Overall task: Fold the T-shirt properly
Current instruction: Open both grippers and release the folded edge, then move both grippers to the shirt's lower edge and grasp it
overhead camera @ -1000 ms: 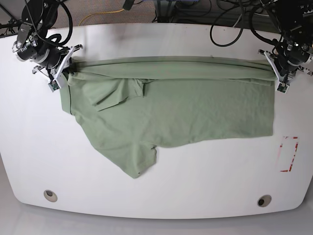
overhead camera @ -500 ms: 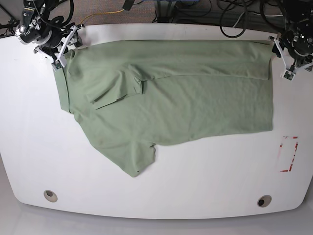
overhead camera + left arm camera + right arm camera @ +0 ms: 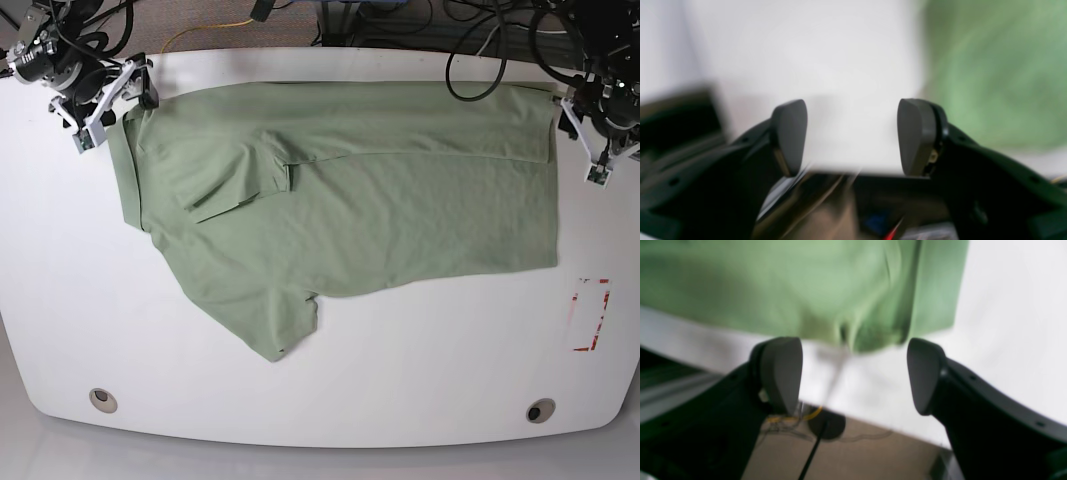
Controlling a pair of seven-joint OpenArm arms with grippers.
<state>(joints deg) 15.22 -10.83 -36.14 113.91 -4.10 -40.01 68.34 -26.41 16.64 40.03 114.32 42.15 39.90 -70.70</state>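
The pale green T-shirt (image 3: 350, 200) lies spread flat on the white table (image 3: 420, 380), its far edge near the table's back and one sleeve pointing toward the front. My right gripper (image 3: 105, 100) stands open just off the shirt's far-left corner. In the right wrist view that gripper (image 3: 853, 373) holds nothing, with the shirt's corner (image 3: 873, 323) lying just beyond the fingertips. My left gripper (image 3: 598, 140) is open beside the shirt's far-right corner. The left wrist view shows this gripper (image 3: 851, 136) empty over bare table, and the blurred shirt (image 3: 993, 66) lies off to the right.
A red-outlined rectangle (image 3: 590, 315) is marked on the table at the right. Two round holes (image 3: 103, 399) (image 3: 540, 410) sit near the front edge. Cables (image 3: 470, 50) hang behind the table's back edge.
Both grippers carried the shirt's folded edge to the back of the table, opened and let it go. They have since drawn outward, away from the corners.
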